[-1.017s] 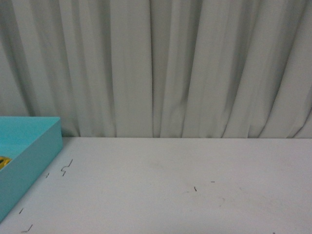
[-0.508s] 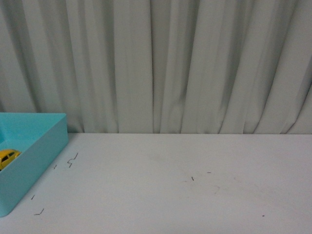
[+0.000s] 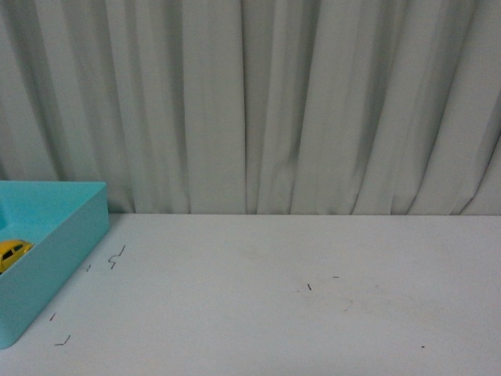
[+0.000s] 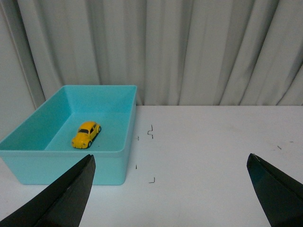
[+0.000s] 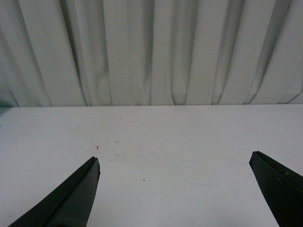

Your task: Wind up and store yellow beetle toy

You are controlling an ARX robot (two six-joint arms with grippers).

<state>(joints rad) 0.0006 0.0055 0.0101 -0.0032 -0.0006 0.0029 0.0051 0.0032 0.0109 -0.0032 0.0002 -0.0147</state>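
Inside the turquoise bin [image 4: 118,161], the yellow beetle toy [image 4: 86,135] sits upright on the floor, touching no wall.
The left gripper [image 4: 170,189] and right gripper [image 5: 173,189] both hang spread wide and empty, well clear; a careless sweep could knock the bin.

My left claw [image 4: 170,189]: jaws spread wide, nothing between them, dark fingertips [image 4: 71,194] showing at 7 and 5 o'clock of its wrist camera. My right claw [image 5: 175,189]: same wide spread, empty, fingertips [image 5: 71,196] at 7 and 5 o'clock. Neither arm appears in the front camera.
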